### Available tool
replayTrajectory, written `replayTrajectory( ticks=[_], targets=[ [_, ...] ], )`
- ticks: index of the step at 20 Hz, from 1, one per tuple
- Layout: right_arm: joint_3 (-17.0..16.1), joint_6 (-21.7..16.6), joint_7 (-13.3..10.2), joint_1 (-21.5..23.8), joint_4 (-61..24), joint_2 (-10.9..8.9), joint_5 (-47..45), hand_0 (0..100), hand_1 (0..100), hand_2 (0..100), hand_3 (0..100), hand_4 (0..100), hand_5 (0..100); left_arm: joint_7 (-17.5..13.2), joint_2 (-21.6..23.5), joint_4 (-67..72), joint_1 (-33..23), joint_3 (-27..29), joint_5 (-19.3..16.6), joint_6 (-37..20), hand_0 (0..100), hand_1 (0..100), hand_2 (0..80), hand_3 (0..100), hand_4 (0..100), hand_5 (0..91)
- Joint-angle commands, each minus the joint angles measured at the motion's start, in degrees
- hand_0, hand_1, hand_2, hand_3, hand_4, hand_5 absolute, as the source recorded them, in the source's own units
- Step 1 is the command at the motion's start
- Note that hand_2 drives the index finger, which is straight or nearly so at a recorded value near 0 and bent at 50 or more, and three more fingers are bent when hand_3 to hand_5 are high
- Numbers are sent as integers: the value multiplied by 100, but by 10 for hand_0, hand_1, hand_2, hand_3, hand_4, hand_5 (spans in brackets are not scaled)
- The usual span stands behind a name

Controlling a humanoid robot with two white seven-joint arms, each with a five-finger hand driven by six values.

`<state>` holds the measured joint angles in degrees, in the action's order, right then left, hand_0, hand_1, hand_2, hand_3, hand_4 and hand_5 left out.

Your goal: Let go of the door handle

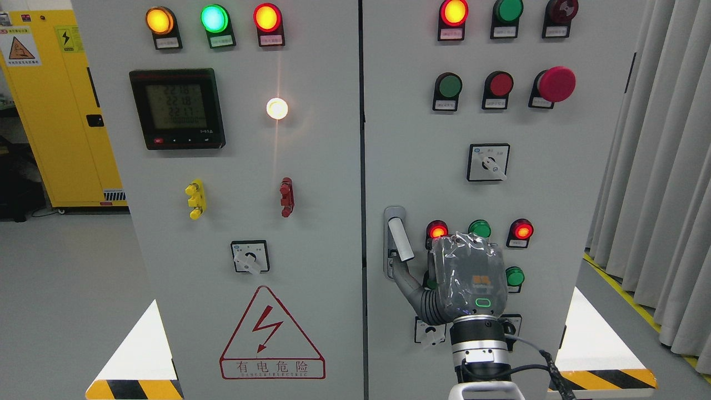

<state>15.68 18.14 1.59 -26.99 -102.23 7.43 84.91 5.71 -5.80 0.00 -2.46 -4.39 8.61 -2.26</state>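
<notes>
One robot hand [469, 278] in view, the right, wrapped in clear plastic film, rising on its arm from the bottom edge just right of the middle. Left arm nowhere in frame.

Sits low in the frame against the pale grey right-hand cabinet door [555, 194], back of the palm turned to the camera, covering part of the button cluster beneath the lit red round lamp [437, 229] and the green round push-button [479, 228].

Just left of it, at the door's left edge beside the seam between the two doors: the grey metal lever door handle [400, 239], sprung out of its oblong recess plate at the lower end and tilted a little, upper end near the plate's top, lower end slanting right.

Grey ribbed thumb [408, 286] stretched out up and to the left, tip reaching the lower end of the handle plate, touching or only just beside, hard to say which. Remaining digits hidden behind the palm. No wrap around the lever: whole bar exposed along its length. Reads as a relaxed, opened hand holding nothing.

Judged progress: grip on the handle apparently already let go, so most of the release done. Left to do, by the look of it: clearing the thumb from the handle's foot and drawing the hand back from the door. Door itself looks flush with its neighbour, seam narrow and even.
</notes>
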Motion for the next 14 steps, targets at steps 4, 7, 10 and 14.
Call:
replayTrajectory(
  ticks=[4, 7, 10, 14],
  targets=[
    [-83, -4, -1, -8, -7, 4, -19, 375, 356, 1000, 1000, 1000, 1000, 1, 0, -88, 0, 0, 0, -2, 120, 556, 0, 0, 0, 0],
    [-83, -4, -1, -8, 1, 4, -27, 381, 343, 1000, 1000, 1000, 1000, 1, 0, -88, 0, 0, 0, -2, 120, 556, 0, 0, 0, 0],
    [-109, -4, 8, -8, -7, 4, -27, 389, 332, 1000, 1000, 1000, 1000, 1, 0, -88, 0, 0, 0, -2, 120, 556, 0, 0, 0, 0],
    [-118, -4, 8, -8, -7, 13, -27, 403, 321, 1000, 1000, 1000, 1000, 1, 0, -88, 0, 0, 0, -2, 120, 556, 0, 0, 0, 0]
  ],
)
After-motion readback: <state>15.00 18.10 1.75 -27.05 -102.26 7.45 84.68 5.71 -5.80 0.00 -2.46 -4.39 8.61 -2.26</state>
